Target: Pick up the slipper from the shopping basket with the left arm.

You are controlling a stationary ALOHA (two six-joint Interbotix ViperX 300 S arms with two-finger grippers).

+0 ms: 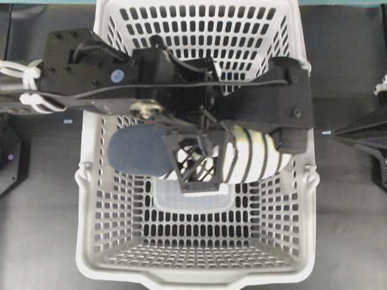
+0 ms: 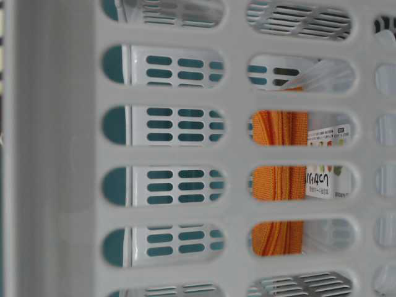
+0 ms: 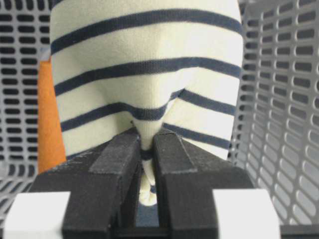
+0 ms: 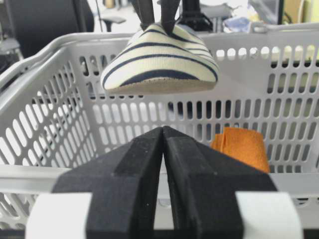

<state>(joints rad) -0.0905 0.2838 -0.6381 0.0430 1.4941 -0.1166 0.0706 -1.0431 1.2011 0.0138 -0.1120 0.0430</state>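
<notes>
The slipper (image 1: pixel 254 154), cream with navy stripes and a navy heel, hangs over the middle of the light grey shopping basket (image 1: pixel 84 254). My left gripper (image 1: pixel 196 166) is shut on a fold of its striped fabric; the left wrist view shows the slipper (image 3: pixel 149 74) pinched between the jaws of the left gripper (image 3: pixel 146 144). In the right wrist view the slipper (image 4: pixel 159 64) is off the basket floor, about at rim height. My right gripper (image 4: pixel 163 130) is shut and empty, outside the basket's right side (image 1: pixel 338 132).
A folded orange cloth (image 4: pixel 244 147) stands inside the basket against a wall; it also shows in the left wrist view (image 3: pixel 50 124) and through the slots in the table-level view (image 2: pixel 278 179). The basket walls (image 4: pixel 50 64) surround the slipper. The table around is dark.
</notes>
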